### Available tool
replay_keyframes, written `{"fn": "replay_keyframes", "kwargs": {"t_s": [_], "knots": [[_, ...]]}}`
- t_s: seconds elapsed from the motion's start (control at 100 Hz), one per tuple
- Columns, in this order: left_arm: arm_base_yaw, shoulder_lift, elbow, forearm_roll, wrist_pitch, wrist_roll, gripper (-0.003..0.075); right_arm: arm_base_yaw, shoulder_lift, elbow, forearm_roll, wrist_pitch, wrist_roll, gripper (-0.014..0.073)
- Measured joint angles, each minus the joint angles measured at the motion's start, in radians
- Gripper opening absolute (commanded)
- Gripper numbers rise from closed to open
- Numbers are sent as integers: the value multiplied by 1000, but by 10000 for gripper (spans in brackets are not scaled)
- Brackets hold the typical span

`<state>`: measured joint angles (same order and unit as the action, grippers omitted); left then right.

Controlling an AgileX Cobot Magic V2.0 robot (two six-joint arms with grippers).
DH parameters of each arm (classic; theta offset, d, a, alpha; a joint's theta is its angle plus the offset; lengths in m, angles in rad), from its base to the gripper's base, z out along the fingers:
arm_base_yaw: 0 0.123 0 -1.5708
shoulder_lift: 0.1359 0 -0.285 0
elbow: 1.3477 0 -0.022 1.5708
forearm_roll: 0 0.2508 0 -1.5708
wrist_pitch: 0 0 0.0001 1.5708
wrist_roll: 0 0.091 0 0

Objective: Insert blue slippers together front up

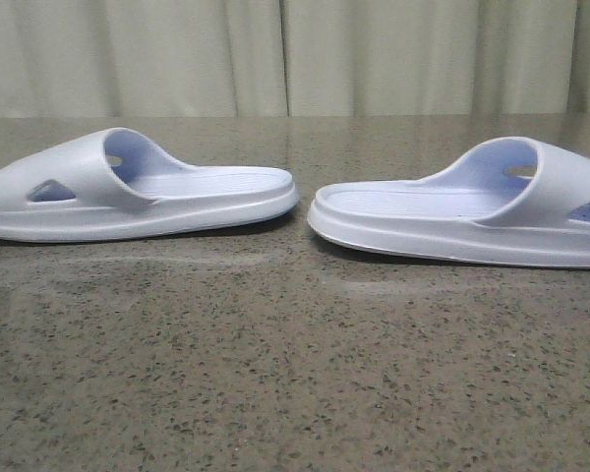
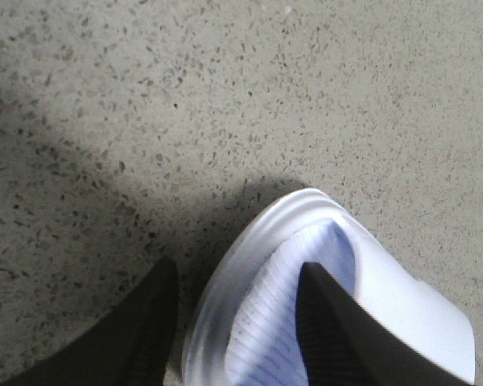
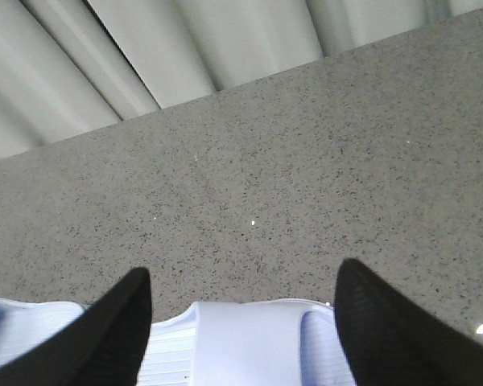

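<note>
Two blue slippers lying sole-down, heel to heel, slightly apart on your speckled worktop (image 1: 295, 374).

Your left hand (image 2: 233, 322) is spread, straddling the left slipper's (image 1: 138, 192) rim; your right hand (image 3: 245, 322) is spread over the right slipper (image 1: 472, 211).

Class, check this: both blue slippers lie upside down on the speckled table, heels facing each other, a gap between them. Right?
Not quite. The left slipper and right slipper stand soles down, straps up, as the front view shows. Heels face each other with a gap on the table.
</note>
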<state>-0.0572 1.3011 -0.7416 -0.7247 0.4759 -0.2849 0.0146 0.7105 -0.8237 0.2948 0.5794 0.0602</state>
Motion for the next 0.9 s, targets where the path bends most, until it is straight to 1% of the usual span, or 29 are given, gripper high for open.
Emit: {"fn": "replay_keyframes", "kwargs": {"t_s": [0.41,0.71,0.9], "knots": [[0,50,-4,-16,-8,3,286,0,0,0,0,0,0,419],[0,53,-5,-85,-20,89,286,0,0,0,0,0,0,419],[0,69,-5,-101,-25,114,286,0,0,0,0,0,0,419]]}}
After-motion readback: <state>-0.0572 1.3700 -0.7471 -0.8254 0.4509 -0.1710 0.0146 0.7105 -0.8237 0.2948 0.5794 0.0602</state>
